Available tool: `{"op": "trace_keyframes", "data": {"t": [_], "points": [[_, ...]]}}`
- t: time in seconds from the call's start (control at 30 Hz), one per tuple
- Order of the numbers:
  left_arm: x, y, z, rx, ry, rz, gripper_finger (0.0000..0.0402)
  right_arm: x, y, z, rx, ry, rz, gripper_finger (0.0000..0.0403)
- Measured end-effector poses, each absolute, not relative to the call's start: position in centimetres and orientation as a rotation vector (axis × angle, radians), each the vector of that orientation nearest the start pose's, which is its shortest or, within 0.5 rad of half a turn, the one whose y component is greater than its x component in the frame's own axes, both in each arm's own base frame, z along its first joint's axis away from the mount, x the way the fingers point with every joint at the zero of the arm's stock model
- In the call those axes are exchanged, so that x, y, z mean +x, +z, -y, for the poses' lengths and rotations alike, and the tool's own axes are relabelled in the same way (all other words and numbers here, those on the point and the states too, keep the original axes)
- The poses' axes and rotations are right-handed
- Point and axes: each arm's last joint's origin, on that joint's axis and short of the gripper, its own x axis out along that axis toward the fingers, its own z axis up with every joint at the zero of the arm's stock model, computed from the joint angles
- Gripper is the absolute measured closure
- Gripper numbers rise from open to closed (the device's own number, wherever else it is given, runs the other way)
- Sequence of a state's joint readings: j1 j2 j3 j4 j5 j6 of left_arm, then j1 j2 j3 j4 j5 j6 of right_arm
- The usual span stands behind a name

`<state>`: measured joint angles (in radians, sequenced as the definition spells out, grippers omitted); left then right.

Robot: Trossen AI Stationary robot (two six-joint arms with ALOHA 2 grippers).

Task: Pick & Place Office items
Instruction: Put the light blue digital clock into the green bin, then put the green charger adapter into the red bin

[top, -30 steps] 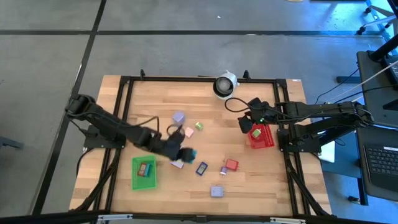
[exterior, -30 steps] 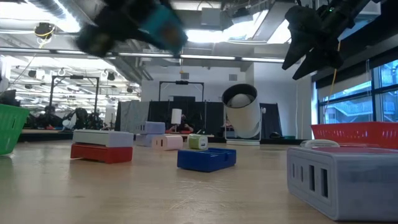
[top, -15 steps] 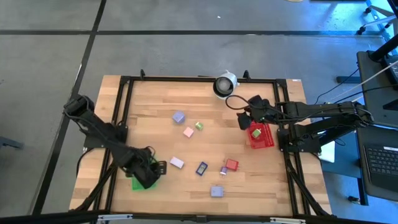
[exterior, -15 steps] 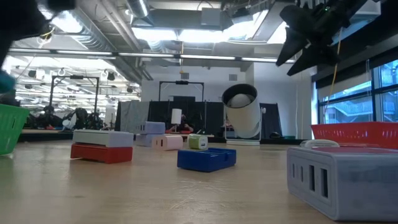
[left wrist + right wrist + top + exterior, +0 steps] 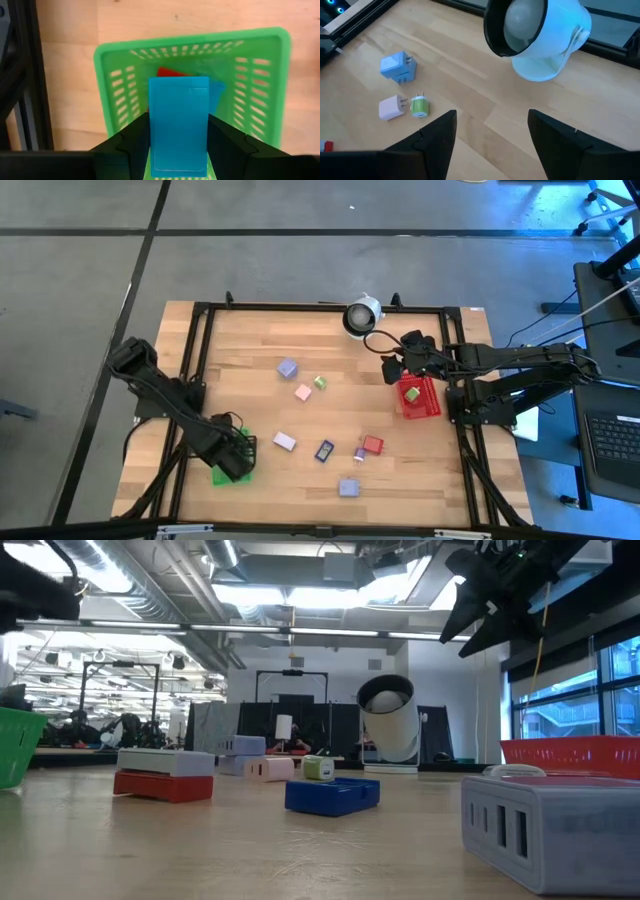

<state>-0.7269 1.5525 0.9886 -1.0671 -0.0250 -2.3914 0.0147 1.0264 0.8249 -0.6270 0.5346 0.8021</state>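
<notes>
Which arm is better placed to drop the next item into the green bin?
Left. The left gripper holds a teal piece directly above the green bin; the right gripper hovers empty near the red bin.

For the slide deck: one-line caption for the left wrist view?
Left gripper holds a teal block over the green bin, where a red piece already lies.

Wooden plank desk [image 5: 250, 340] inside black metal frame [image 5: 205, 308]. Grey concrete floor [image 5: 300, 260] around it, dark seam lines crossing. Laptop [image 5: 610, 438] on side stand past frame. Room behind: open ceiling with ducts, bright strip lights [image 5: 330, 595], white back wall [image 5: 440, 700], blue-tinted window [image 5: 570, 705] at side, dark equipment racks [image 5: 290, 725] far back.
</notes>
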Motion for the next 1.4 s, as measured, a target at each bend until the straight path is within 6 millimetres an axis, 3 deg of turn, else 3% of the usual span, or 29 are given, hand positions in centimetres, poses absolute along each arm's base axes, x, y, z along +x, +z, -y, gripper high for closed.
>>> {"op": "trace_keyframes", "data": {"t": [0.3,0.6,0.87,1.07,1.23,1.4], "points": [[19.0,17.3,16.9,-1.146,1.380,-1.177,0.0235,19.8,27.1,1.2,0.515,-0.773,-0.556,0.0156],[19.2,17.5,16.7,-1.134,1.344,-1.241,0.0217,20.0,27.2,1.2,0.523,-0.766,-0.536,0.0157],[19.6,19.0,15.4,-1.154,1.244,-1.266,0.0176,20.4,27.6,1.1,0.555,-0.733,-0.482,0.0157],[19.6,20.6,14.3,-1.104,1.077,-1.303,0.0168,21.0,27.9,0.9,0.609,-0.640,-0.468,0.0157],[19.3,22.3,13.1,-1.094,0.948,-1.285,0.0173,22.6,27.9,0.8,0.648,-0.571,-0.411,0.0157],[18.9,24.4,11.4,-1.052,0.862,-1.111,0.0181,25.2,26.6,0.7,0.664,-0.550,-0.396,0.0157]]}}
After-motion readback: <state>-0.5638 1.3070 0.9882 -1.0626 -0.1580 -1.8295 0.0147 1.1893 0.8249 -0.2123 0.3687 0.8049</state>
